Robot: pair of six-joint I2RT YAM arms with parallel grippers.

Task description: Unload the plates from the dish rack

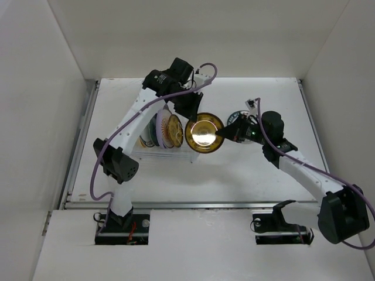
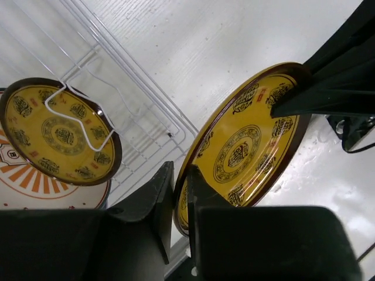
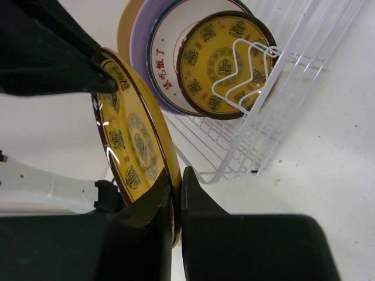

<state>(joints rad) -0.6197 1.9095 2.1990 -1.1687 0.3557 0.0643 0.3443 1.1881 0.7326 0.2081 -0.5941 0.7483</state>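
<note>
The gold-brown plate (image 1: 204, 133) hangs at centre frame in the top view, just right of the dish rack (image 2: 140, 111). The left end effector (image 2: 180, 199) clamps its upper-left rim; the right end effector (image 3: 177, 196) clamps the opposite right rim.

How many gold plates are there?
2. One gold plate is pinched by the left pincer and right pincer beside the dish rack; the second gold plate stands in it. Others may be hidden.
</note>
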